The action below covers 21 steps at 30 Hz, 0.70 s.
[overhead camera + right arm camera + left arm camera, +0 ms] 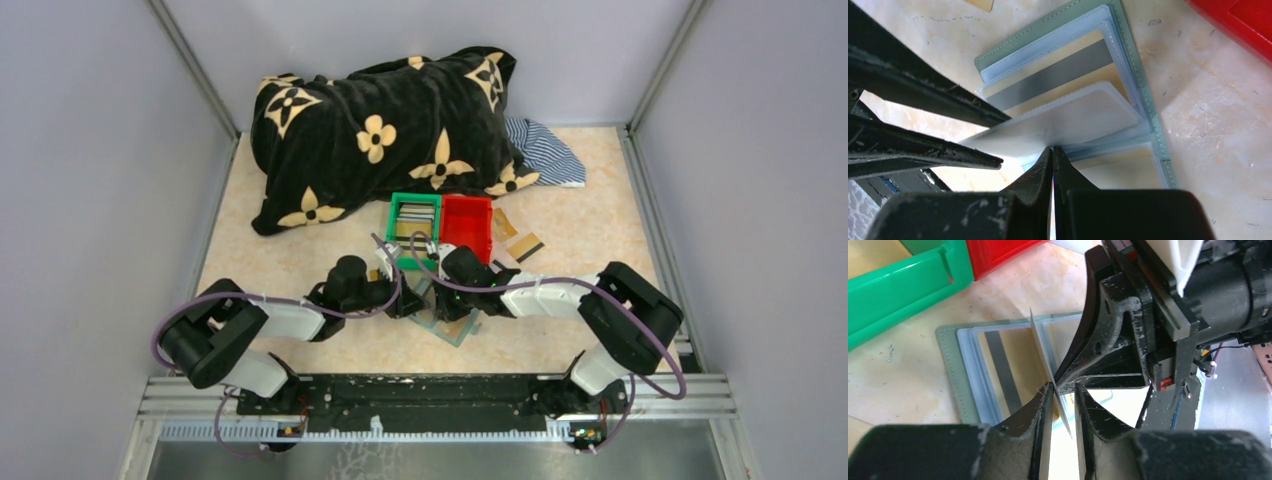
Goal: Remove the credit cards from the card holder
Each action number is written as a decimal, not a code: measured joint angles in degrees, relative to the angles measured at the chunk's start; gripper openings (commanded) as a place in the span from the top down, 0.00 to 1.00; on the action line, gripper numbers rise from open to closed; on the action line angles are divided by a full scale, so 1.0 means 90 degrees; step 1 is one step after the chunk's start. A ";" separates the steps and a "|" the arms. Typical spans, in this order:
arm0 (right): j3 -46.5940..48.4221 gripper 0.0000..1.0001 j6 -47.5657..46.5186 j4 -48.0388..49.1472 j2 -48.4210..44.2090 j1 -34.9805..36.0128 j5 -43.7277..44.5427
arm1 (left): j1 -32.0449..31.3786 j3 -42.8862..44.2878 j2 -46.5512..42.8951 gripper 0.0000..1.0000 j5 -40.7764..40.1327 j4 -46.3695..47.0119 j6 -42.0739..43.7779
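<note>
Holder [1058, 65] laid open on beige marbled table [600, 200], lilac walls [100, 150] – clear leaf [1073, 117] pushed up by right gripper [1053, 150], straddled by narrowly parted left gripper [1063, 400].

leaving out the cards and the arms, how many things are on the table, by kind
bins: 2, green bin and red bin
cloths: 2, black flowered blanket and striped cloth
card holder: 1
total: 5
</note>
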 measured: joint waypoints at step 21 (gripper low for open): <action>-0.0189 0.66 0.0073 -0.1205 -0.1773 -0.0104 0.0534 | -0.0318 0.0075 -0.0002 0.80 0.0083 0.0095 -0.0194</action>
